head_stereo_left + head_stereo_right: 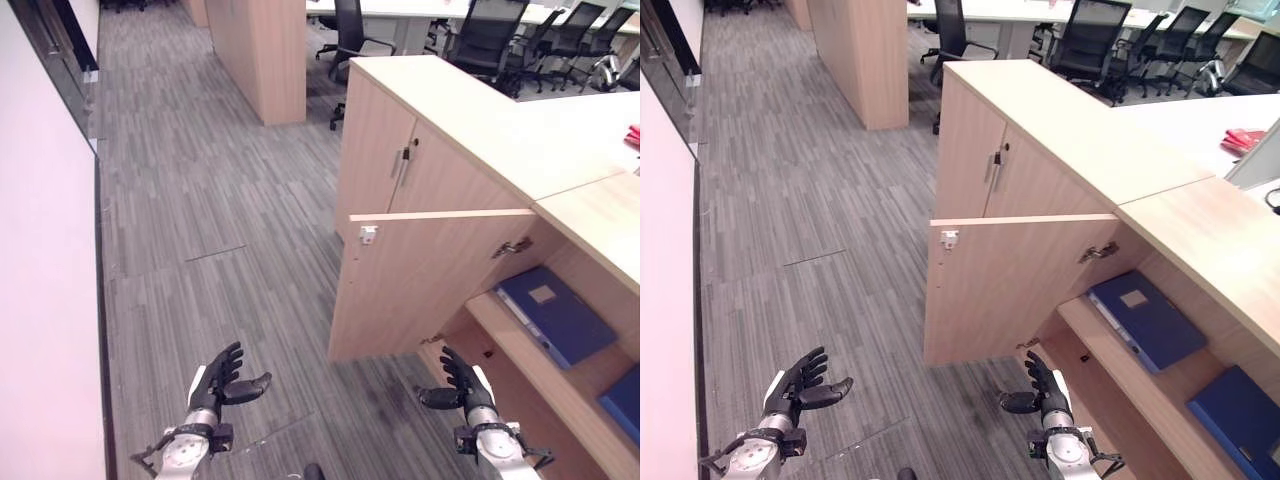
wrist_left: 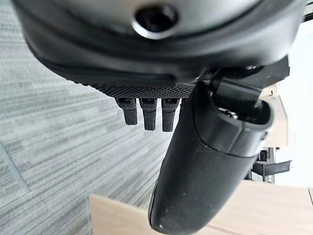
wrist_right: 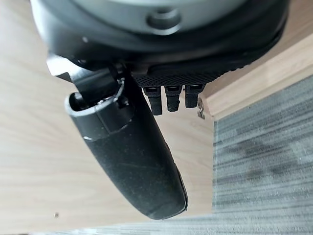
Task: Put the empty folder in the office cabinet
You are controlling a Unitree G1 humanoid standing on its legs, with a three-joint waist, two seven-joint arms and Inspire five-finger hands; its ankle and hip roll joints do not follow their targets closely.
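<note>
A blue folder (image 1: pixel 560 315) lies flat on the shelf (image 1: pixel 520 345) inside the open office cabinet (image 1: pixel 450 150), up and ahead of the right hand (image 1: pixel 462 385), whose fingers are relaxed, apart and empty. A second blue folder (image 1: pixel 1240 415) lies further right on the same shelf. The left hand (image 1: pixel 222 378) hovers open over the floor (image 1: pixel 200 200). The placing looks done; I judge the next move is swinging the door (image 1: pixel 420 280), just ahead of the right fingers, shut.

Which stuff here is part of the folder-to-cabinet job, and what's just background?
Job:
- blue folder lying on the cabinet shelf
- open cabinet door
- left hand and right hand, both open, holding nothing

Background:
- second blue folder, further right
- office chairs
- red item on the desk
</note>
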